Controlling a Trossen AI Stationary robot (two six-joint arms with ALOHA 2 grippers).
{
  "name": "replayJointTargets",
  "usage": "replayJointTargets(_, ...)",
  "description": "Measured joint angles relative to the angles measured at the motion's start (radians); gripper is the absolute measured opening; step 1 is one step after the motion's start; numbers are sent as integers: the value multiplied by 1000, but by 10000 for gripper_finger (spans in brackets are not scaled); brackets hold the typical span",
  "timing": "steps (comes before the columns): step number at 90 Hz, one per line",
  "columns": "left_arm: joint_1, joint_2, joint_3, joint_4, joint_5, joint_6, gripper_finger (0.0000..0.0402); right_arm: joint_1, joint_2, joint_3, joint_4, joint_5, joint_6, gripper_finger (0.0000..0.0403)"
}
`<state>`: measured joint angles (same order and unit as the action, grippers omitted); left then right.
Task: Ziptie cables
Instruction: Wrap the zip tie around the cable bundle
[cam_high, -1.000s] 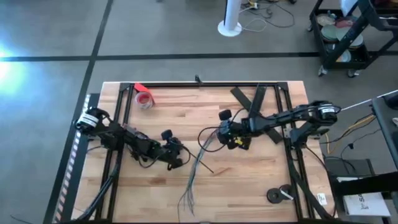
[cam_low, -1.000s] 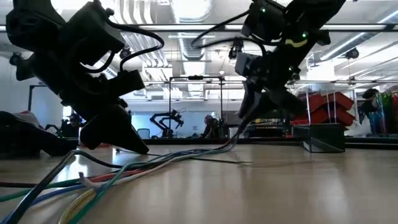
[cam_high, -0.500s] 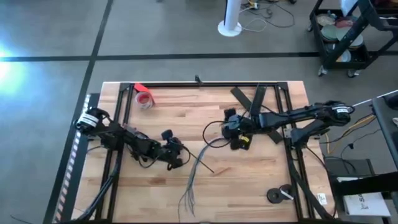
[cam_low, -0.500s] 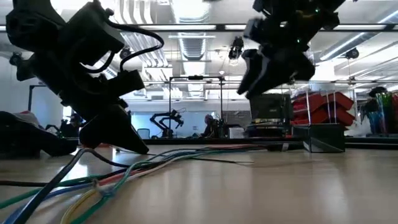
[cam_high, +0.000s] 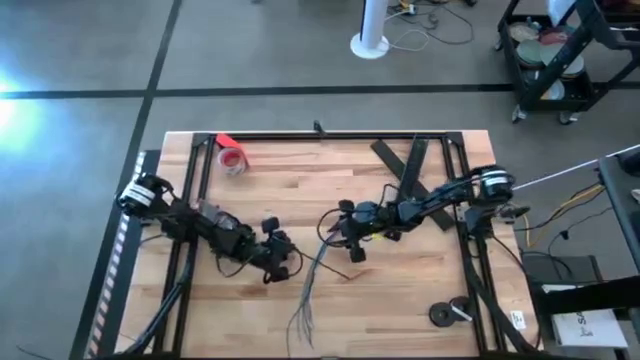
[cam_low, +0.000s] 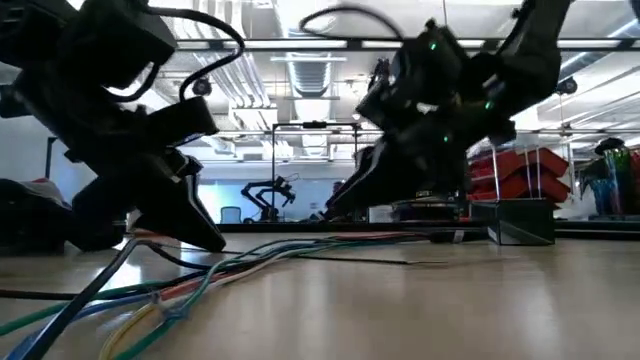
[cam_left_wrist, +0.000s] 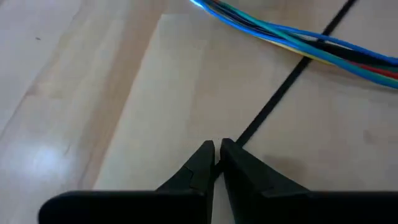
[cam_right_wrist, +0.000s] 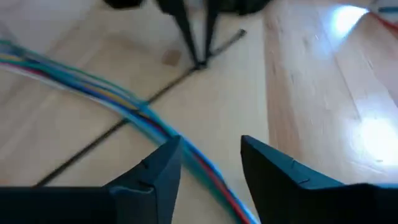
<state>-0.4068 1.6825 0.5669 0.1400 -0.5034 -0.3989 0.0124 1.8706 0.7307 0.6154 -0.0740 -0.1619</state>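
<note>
The loose bundle of long thin green, blue and dark cables (cam_high: 312, 275) lies on the pale wooden bench (cam_high: 400, 300), running from near its middle down toward the near edge, where the pale ends fan out. Across that bundle lies the very thin, straight, dark plastic ziptie (cam_left_wrist: 292, 78), its long axis slanting across the cables and passing under them in the left wrist view.

The left claw (cam_left_wrist: 217, 155) sits low on the bench just beside the cables, on the side away from the right arm. Its two dark fingers are pressed together, tips touching one end of the ziptie; it seems to be pinching that end, though whether the strip is actually caught between the tips I cannot tell for sure.

The right claw (cam_right_wrist: 208, 158) hangs directly over the cables with its fingers spread apart and nothing between them. From it, the ziptie runs slanting away toward the left claw's tips, its far end showing beyond them; the near stretch crosses beneath the coloured wires just ahead of the spread fingers.

So the strip's free half lies on the right claw's side of the cables, and the right arm is the nearer one to take it
</note>
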Motion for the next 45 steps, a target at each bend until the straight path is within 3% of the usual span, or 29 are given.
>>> replayJointTargets(18,-54,-5,0,-58,15,-65,22,1,56,14,-54,106,-25,108)
replayJointTargets(45,-97,-11,0,-70,15,-116,22,-19,-41,2,-248,289,-226,83)
